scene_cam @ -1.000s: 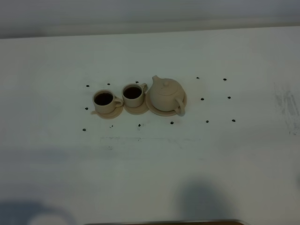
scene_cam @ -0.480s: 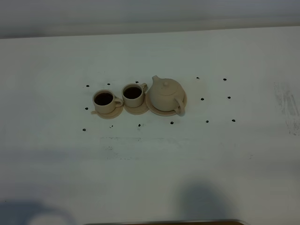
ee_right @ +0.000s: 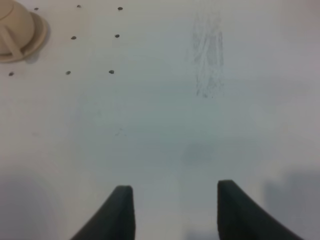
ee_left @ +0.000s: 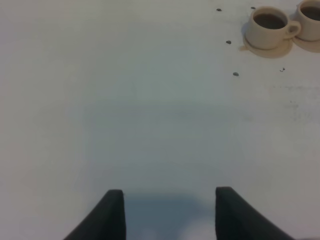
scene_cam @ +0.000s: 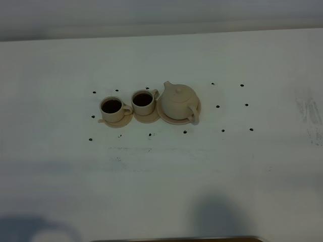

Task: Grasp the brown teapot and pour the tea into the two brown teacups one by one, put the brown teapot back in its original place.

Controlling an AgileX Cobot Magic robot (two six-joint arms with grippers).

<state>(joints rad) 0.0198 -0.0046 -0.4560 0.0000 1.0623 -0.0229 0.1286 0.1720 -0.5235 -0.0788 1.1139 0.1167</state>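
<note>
Judging by how things lie, you are at the very end of the job. Both teacups hold dark tea: the left teacup [scene_cam: 111, 107] and the right teacup [scene_cam: 143, 101] each sit on a small saucer, side by side near the middle of the table [scene_cam: 161, 171]. The teapot [scene_cam: 178, 101] stands upright, lid on, just right of the cups, resting on its wide plate [scene_cam: 164, 116], which looks like its home spot. Nothing seems left but to park the arms.

Neither arm shows in the high view. Your left claw [ee_left: 169, 212] hangs over bare table with its two dark fingers spread apart and nothing between them; the cups sit well away from it. Your right claw [ee_right: 175, 210] is likewise spread wide and empty, with the teapot and plate edge far off at the corner of its view.

The crockery is matte, pale tan ceramic. The pot is squat and round-bodied, with a knobbed lid, a short spout pointing toward the back left, and a loop handle facing front right. The cups are small cylinders with loop handles. The table is smooth and white, dotted with small dark marks [scene_cam: 222, 130] and faintly scuffed on the right.
</note>
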